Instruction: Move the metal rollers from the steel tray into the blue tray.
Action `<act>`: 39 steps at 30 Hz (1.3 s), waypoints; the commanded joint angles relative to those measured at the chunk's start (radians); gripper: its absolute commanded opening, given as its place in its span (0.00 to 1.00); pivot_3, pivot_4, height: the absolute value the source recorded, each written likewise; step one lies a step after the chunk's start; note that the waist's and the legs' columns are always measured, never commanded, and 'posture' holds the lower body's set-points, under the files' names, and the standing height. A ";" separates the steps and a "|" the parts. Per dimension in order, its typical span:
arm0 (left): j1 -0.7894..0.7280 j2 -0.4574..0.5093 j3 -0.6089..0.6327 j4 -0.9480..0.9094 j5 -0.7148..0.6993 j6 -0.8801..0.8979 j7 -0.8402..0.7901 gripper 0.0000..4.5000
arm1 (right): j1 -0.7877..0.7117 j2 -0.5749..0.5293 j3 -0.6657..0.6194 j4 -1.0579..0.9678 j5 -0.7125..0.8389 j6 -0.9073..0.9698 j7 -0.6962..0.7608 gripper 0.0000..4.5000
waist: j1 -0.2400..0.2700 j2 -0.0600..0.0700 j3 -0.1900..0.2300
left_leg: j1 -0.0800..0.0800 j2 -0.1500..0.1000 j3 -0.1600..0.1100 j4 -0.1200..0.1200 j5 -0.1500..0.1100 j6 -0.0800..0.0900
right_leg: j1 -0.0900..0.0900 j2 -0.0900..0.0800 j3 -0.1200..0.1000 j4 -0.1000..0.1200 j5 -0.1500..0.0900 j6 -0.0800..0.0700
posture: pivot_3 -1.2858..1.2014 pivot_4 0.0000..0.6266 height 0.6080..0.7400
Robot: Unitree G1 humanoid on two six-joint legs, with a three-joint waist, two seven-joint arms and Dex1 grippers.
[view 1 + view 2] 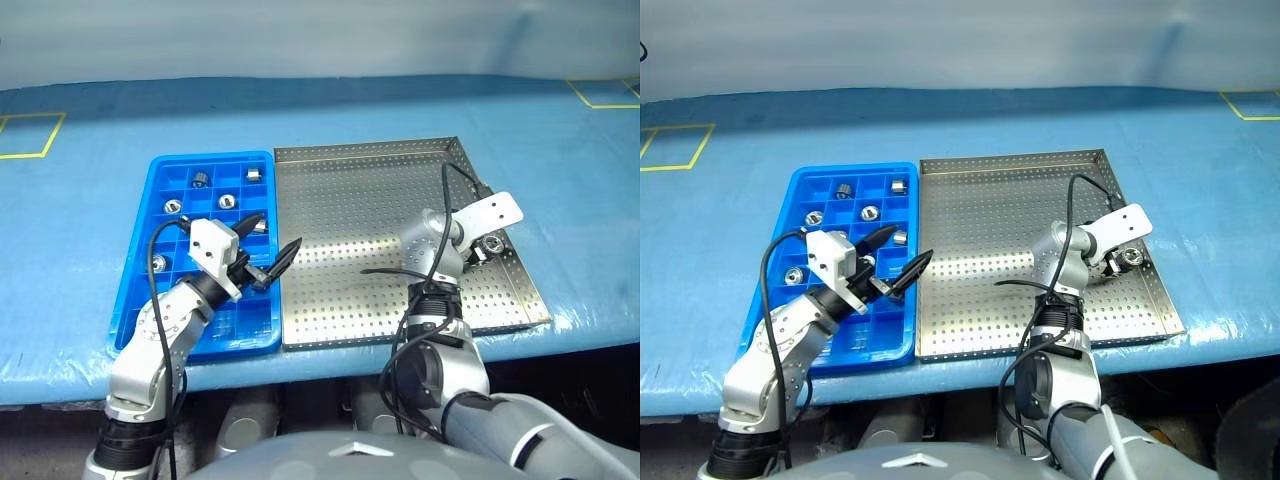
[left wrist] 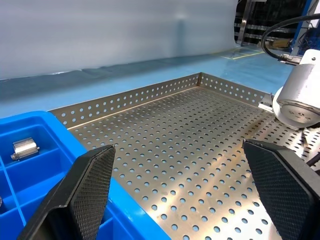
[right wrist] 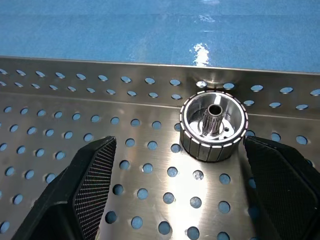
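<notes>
- Head views: a desk covered in wrinkled blue sheeting carries a bright blue plastic tray divided into small square compartments, and just beside it a flat steel tray with a low rim and rows of punched holes.
- Several small shiny metal rollers sit in separate blue compartments; one more roller lies in the steel tray near its right rim.
- The left tool hangs over the blue tray's right edge, its black fingers spread.
- The right tool reaches toward that lone roller.
- Left wrist view: textured black fingers stand wide apart above the perforated steel; a ribbed silver roller rests in a blue cell.
- Right wrist view: the ribbed, ring-shaped roller, with a dark centre hole, stands on end close to the holed rim, between the spread finger pads and untouched.
</notes>
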 commanded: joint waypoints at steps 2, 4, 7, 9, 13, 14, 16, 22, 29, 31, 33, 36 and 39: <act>0.002 -0.003 0.014 -0.041 -0.016 -0.020 0.002 1.00 | -0.019 0.012 -0.015 -0.037 -0.029 -0.005 -0.021 0.96 | 0.000 0.000 0.000 | 0.000 0.000 0.000 0.000 0.000 0.000 | 0.000 0.000 0.000 0.000 0.000 0.000 | 0.54 0.24 1.00; 0.000 -0.005 0.014 -0.039 -0.017 -0.019 0.002 1.00 | -0.013 0.011 -0.018 -0.041 -0.035 -0.002 -0.019 0.96 | 0.000 0.000 0.000 | 0.000 0.000 0.001 0.000 0.000 0.000 | 0.000 0.000 0.001 0.000 0.000 0.000 | 0.54 0.24 1.00; -0.004 -0.006 0.011 -0.035 -0.017 -0.018 -0.001 1.00 | -0.010 0.004 -0.026 -0.032 -0.040 0.004 -0.012 0.96 | -0.001 0.000 0.000 | 0.000 0.000 0.002 0.000 0.000 0.001 | 0.000 0.000 0.001 0.000 0.000 0.000 | 0.54 0.24 1.00; -0.006 -0.006 0.010 -0.034 -0.017 -0.018 -0.002 1.00 | -0.012 -0.005 -0.033 -0.017 -0.043 0.004 -0.008 0.96 | -0.001 0.000 0.000 | 0.001 0.000 0.002 0.000 0.000 0.001 | 0.000 0.000 0.002 0.000 0.000 0.001 | 0.54 0.24 1.00; -0.008 -0.008 0.011 -0.033 -0.017 -0.020 -0.001 1.00 | -0.019 -0.022 -0.048 0.011 -0.048 -0.004 -0.005 0.96 | -0.001 0.000 0.000 | 0.001 0.000 0.004 0.000 -0.001 0.002 | 0.000 0.000 0.003 0.000 0.001 0.001 | 0.54 0.24 1.00; -0.008 -0.008 0.012 -0.033 -0.018 -0.020 -0.001 1.00 | -0.021 -0.025 -0.052 0.016 -0.047 -0.007 -0.004 0.96 | -0.001 0.000 0.000 | 0.001 0.000 0.004 0.000 -0.001 0.002 | 0.000 0.000 0.003 0.000 0.001 0.001 | 0.54 0.24 1.00; -0.006 -0.009 0.013 -0.035 -0.019 -0.020 0.000 1.00 | -0.027 -0.031 -0.063 0.030 -0.045 -0.011 -0.006 0.87 | -0.001 0.000 0.000 | 0.001 0.000 0.005 0.000 -0.001 0.002 | 0.000 0.000 0.004 0.000 0.001 0.002 | 0.54 0.24 1.00; -0.004 -0.011 0.016 -0.037 -0.021 -0.019 0.002 1.00 | -0.036 -0.045 -0.077 0.055 -0.048 -0.019 0.009 0.46 | -0.001 0.000 0.000 | 0.002 0.000 0.007 0.001 -0.002 0.004 | 0.000 0.000 0.006 0.000 0.001 0.002 | 0.54 0.24 1.00; -0.003 -0.010 0.019 -0.037 -0.022 -0.019 0.002 1.00 | -0.018 -0.027 -0.051 0.017 -0.072 -0.010 0.016 0.37 | -0.001 0.000 0.000 | 0.002 0.000 0.008 0.001 -0.002 0.004 | 0.000 0.000 0.006 0.000 0.001 0.002 | 0.54 0.24 1.00; -0.004 -0.008 0.023 -0.038 -0.023 -0.019 0.002 1.00 | -0.001 -0.017 0.011 -0.027 -0.109 0.027 0.066 0.37 | -0.002 0.000 0.000 | 0.002 0.000 0.008 0.001 -0.002 0.004 | 0.000 0.000 0.006 0.000 0.002 0.003 | 0.54 0.24 1.00; -0.003 -0.003 0.028 -0.042 -0.020 -0.022 0.001 1.00 | 0.031 -0.015 0.133 -0.102 -0.165 0.073 0.186 0.37 | -0.006 0.000 0.000 | 0.002 0.000 0.008 0.001 -0.002 0.004 | 0.000 0.000 0.006 0.000 0.001 0.003 | 0.54 0.24 1.00; 0.006 0.005 0.045 -0.048 -0.018 -0.027 0.002 1.00 | 0.088 -0.012 0.301 -0.239 -0.205 0.128 0.380 0.37 | -0.010 0.001 0.000 | 0.002 0.001 0.009 0.001 -0.002 0.004 | -0.001 0.000 0.007 0.000 0.001 0.003 | 0.55 0.24 1.00; 0.027 0.012 0.067 -0.058 -0.008 -0.038 0.008 1.00 | 0.137 -0.023 0.437 -0.367 -0.202 0.209 0.575 0.37 | -0.006 0.001 0.000 | 0.002 0.001 0.008 0.001 -0.002 0.004 | -0.001 0.001 0.006 0.000 0.001 0.003 | 0.55 0.24 1.00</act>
